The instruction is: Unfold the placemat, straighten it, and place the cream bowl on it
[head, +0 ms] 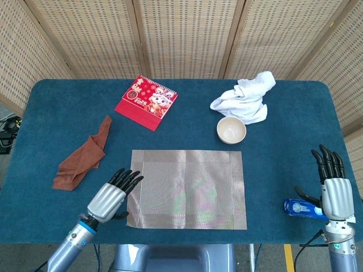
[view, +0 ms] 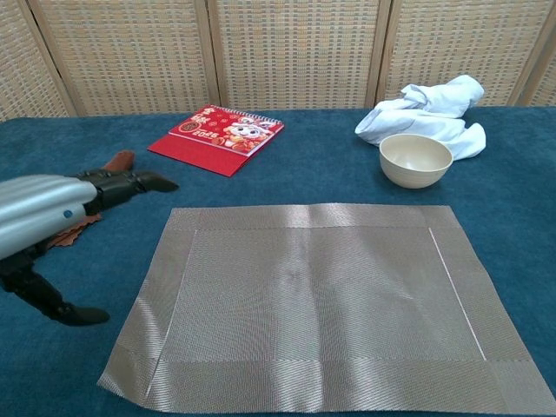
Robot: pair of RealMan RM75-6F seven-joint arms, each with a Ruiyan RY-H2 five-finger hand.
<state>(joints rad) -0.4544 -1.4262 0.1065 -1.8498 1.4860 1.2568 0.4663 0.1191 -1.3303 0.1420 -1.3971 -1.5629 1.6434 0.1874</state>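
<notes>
The silver-grey woven placemat [head: 187, 188] [view: 317, 300] lies unfolded and flat in the front middle of the blue table. Behind its far right corner stands the cream bowl [head: 231, 130] [view: 415, 160], upright and empty. My left hand [head: 110, 196] [view: 61, 226] hovers just off the mat's left edge, fingers spread, holding nothing. At the table's front right edge my right hand [head: 332, 190] is raised with its fingers straight and apart, empty; the chest view does not show it.
A red calendar [head: 146, 102] [view: 217, 137] lies at the back left. A brown cloth [head: 84, 156] [view: 48, 217] is crumpled at the left. A white cloth [head: 244, 96] [view: 430, 113] is heaped behind the bowl. A small blue packet [head: 303, 208] lies beside my right hand.
</notes>
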